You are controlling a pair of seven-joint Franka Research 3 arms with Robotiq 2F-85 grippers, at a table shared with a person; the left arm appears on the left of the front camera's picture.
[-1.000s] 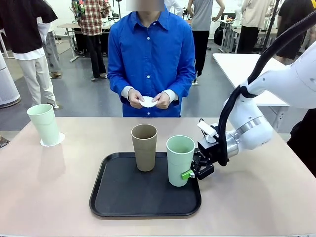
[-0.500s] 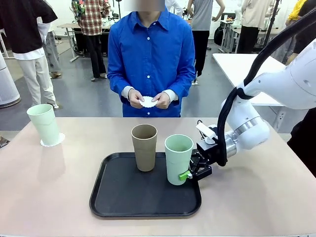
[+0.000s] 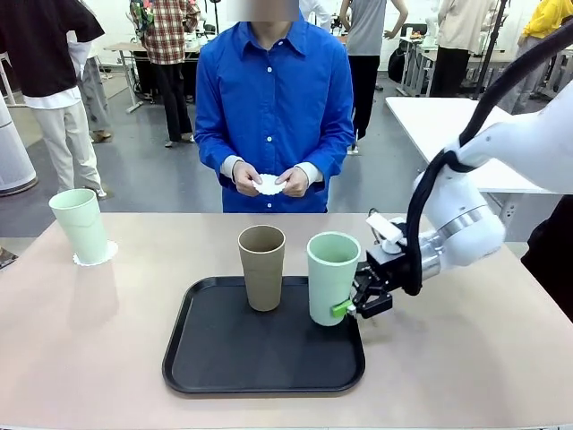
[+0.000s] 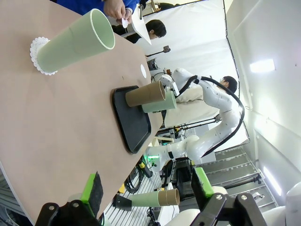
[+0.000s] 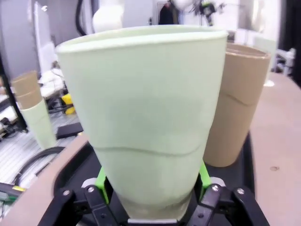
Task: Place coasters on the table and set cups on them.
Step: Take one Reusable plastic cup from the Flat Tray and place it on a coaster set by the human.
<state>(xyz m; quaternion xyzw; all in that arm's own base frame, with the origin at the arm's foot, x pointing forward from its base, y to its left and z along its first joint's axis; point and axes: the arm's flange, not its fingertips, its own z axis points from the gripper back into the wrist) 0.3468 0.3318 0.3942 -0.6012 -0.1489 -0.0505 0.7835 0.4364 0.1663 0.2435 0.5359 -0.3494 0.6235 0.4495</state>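
mint green and tapered, the held cup [image 3: 333, 278] stands out in the front view, leaning slightly at the right side of the black tray [image 3: 224, 363]. the right gripper [image 3: 349, 308] is clamped on the cup's lower part, one green pad showing against its wall. whether the cup's base touches the tray cannot be told. the tan cup [image 3: 261, 267] stands upright on the tray just to the left. the other mint cup [image 3: 81, 224] stands on a coaster [image 3: 95, 260] near the far left edge of the table [image 3: 81, 349], well apart from the tray. across the table a person holds a second coaster [image 3: 269, 184] between both hands at waist height.

from the left wrist, the left gripper [image 4: 146, 186] hangs with its jaws spread wide and nothing between them, off the near edge of the table. the other mint cup on its scalloped coaster lies ahead of it. farther along sit the tray and the tan cup, with the held cup right behind it.

from the right wrist, the held cup rises between the green pads [image 5: 101, 181], pressed in on both sides low on its wall. the tan cup stands close behind it, to the picture's right, and the tray's dark rim shows below.
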